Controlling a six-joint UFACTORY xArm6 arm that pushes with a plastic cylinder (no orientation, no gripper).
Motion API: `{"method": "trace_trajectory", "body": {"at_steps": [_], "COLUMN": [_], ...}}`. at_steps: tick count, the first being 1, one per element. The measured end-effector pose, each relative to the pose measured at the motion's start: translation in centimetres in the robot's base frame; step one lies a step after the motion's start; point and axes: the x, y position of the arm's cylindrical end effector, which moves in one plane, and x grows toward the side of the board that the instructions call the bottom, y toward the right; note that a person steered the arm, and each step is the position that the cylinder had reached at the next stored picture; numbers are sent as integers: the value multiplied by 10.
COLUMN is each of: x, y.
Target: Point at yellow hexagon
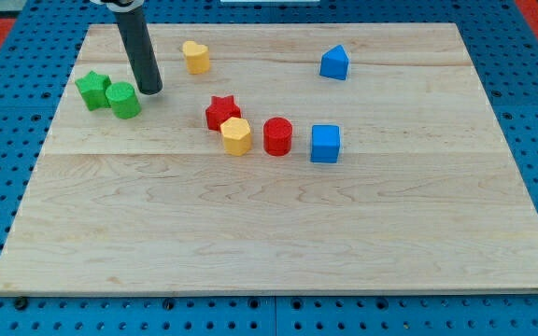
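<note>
My tip (150, 91) rests on the wooden bench (278, 233) in the upper-left part of the view, just beside the green cylinder (123, 100), which sits at about 8 o'clock from it. The green star (92, 90) touches that cylinder on its 10 o'clock side. There is no hand on this arm, only the dark rod, so nothing is apart or clamped.

The yellow hexagon (236, 136) lies near the middle of the bench, at roughly 4 o'clock from my tip and well apart from it. The red star (221, 112) touches the hexagon at its 11 o'clock. The red cylinder (277, 135) stands just beside the hexagon at 3 o'clock, and the blue cube (325, 144) sits near the cylinder, further toward 3 o'clock.

The yellow heart (195, 57) is at about 2 o'clock from my tip, near the bench's top edge. The blue triangular block (334, 63) lies at 3 o'clock from the heart, well apart
</note>
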Motion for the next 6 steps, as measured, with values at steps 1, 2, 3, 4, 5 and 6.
{"method": "trace_trajectory", "body": {"at_steps": [1, 2, 3, 4, 5, 6], "x": [0, 0, 0, 3, 46, 97], "y": [1, 1, 1, 1, 1, 2]}}
